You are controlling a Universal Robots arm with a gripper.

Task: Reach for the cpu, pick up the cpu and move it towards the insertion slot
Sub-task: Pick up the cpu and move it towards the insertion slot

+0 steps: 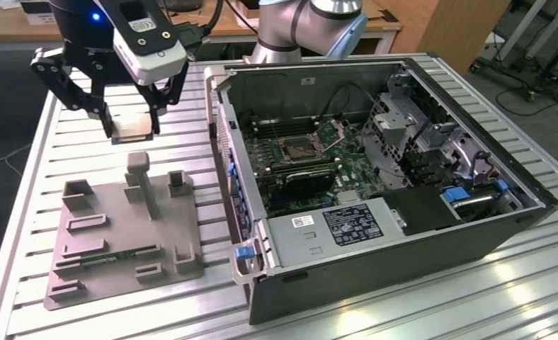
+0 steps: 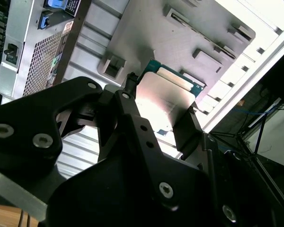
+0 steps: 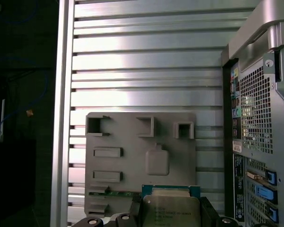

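- In the exterior view, you have the cpu off the grey holder tray and in the air above the table, so the reach and the pick-up look done.
- The gripper hangs over the tray's far end, well apart from the open computer case.
- Inside the case, the insertion slot sits empty with its bracket raised. The carry towards it is what you have left.
- Also in the exterior view, the fingers are closed on the cpu from two opposite edges. The chip lies roughly flat between their tips.
- In the second wrist view, the cpu is clamped between the two dark fingers. Its green edge reaches past their tips, and the tray lies beyond it.
- In the first wrist view, the cpu sits over the tray, with the case wall beside the tray.
- The grip looks about centred on the chip, but so little of the fingers shows in the first wrist view that you should treat this as likely, not certain.
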